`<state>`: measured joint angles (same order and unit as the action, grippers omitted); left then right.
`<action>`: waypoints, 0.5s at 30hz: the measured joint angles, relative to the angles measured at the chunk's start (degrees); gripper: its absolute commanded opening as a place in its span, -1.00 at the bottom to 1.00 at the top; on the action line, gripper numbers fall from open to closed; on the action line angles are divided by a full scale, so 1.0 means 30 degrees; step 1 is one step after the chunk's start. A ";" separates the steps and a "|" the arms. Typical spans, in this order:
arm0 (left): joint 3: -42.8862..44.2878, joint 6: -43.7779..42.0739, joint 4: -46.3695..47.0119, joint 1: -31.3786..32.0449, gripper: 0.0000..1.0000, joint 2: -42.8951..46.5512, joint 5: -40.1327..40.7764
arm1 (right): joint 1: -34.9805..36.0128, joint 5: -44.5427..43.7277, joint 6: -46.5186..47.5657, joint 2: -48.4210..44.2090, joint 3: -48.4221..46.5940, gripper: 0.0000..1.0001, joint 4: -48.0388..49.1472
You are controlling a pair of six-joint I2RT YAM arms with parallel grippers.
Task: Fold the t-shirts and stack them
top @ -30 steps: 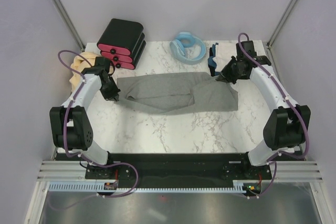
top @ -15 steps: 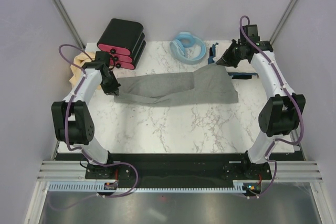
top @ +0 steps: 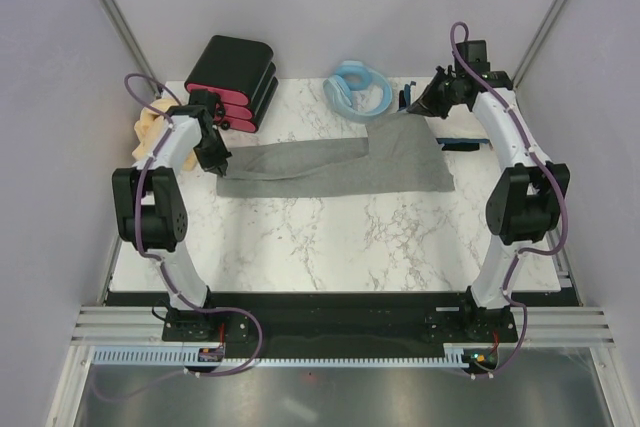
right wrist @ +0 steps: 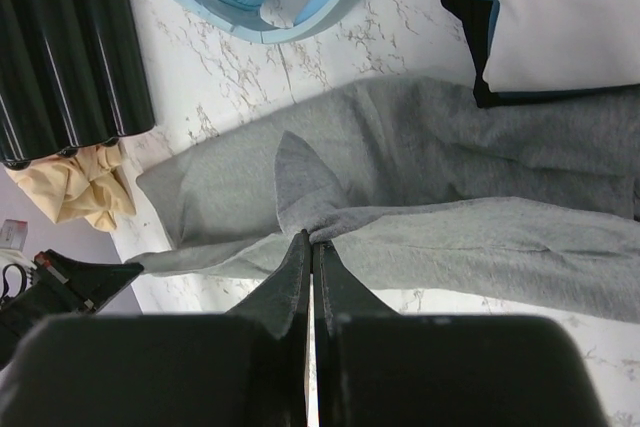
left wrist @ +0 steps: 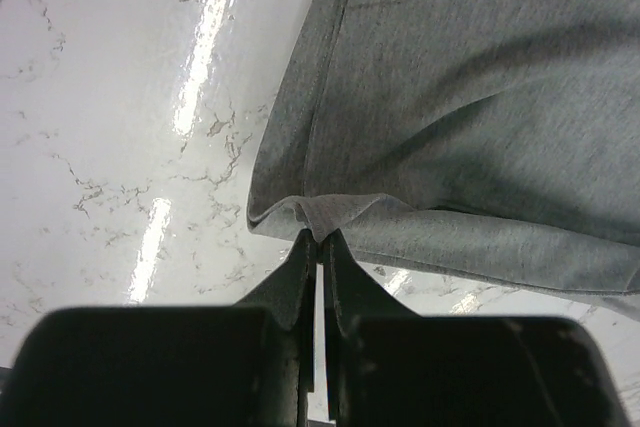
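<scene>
1. Grey shirt [top: 330, 169] lies mid-table with its long axis running left to right. Its near hem is flat on the marble table [top: 330, 247].
2. Left gripper [top: 217, 164] is clenched on the shirt's left edge, a small pucker of cloth pinched between the tips. From these jaws the cloth runs off to the right.
3. Right gripper [top: 418, 112] is clenched on a fold at the far right corner, which appears raised off the marble. The cloth falls away leftward and nearer.
4. Each arm holds its own end, and the right end sits farther back than the left.
5. Cloth is soft heather knit, partly doubled over, with slack creases in the middle.
6. Farther back, a tan shirt [top: 150, 127] is crumpled at the far left edge. A white shirt [right wrist: 560, 17] lies folded at the far right, probably the stack.
</scene>
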<state>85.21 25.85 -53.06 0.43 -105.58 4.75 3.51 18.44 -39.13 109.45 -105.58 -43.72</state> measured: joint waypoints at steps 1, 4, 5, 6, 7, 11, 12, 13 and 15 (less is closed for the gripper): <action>0.0175 -0.0029 -0.0058 0.0000 -0.96 -0.0204 0.0073 | -0.0007 0.0051 0.0022 0.0102 0.0000 -1.00 0.0109; 0.0729 -0.0138 -0.0204 0.0000 -0.96 -0.0736 0.0350 | 0.0000 0.0168 0.0073 0.0226 0.0000 -1.00 0.0437; 0.0918 -0.0160 -0.0233 0.0000 -0.96 -0.0911 0.0415 | 0.0000 0.0226 0.0080 0.0233 -0.0007 -1.00 0.0576; 0.1100 -0.0182 -0.0255 0.0000 -0.96 -0.1093 0.0466 | -0.0007 0.0284 0.0102 0.0233 -0.0029 -1.00 0.0736; 0.1253 -0.0219 -0.0284 0.0000 -0.96 -0.1260 0.0561 | -0.0015 0.0335 0.0131 0.0240 -0.0095 -1.00 0.0925; 0.1683 -0.0284 -0.0437 0.0000 -0.95 -0.1880 0.0911 | -0.0007 0.0430 0.0168 0.0262 -0.0182 -1.00 0.1581; 0.1800 -0.0299 -0.0452 0.0000 -0.95 -0.2069 0.0933 | -0.0007 0.0444 0.0197 0.0270 -0.0182 -1.00 0.1698; 0.1923 -0.0306 -0.0474 0.0000 -0.86 -0.2273 0.0962 | -0.0015 0.0437 0.0233 0.0291 -0.0182 -1.00 0.1814; 0.2251 -0.0328 -0.0561 0.0000 -0.76 -0.2739 0.0976 | -0.0015 0.0430 0.0350 0.0364 -0.0182 -1.00 0.1945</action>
<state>91.96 24.86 -54.74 0.43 -113.80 7.68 3.46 19.73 -38.09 110.54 -106.13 -37.89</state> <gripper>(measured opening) 0.049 0.010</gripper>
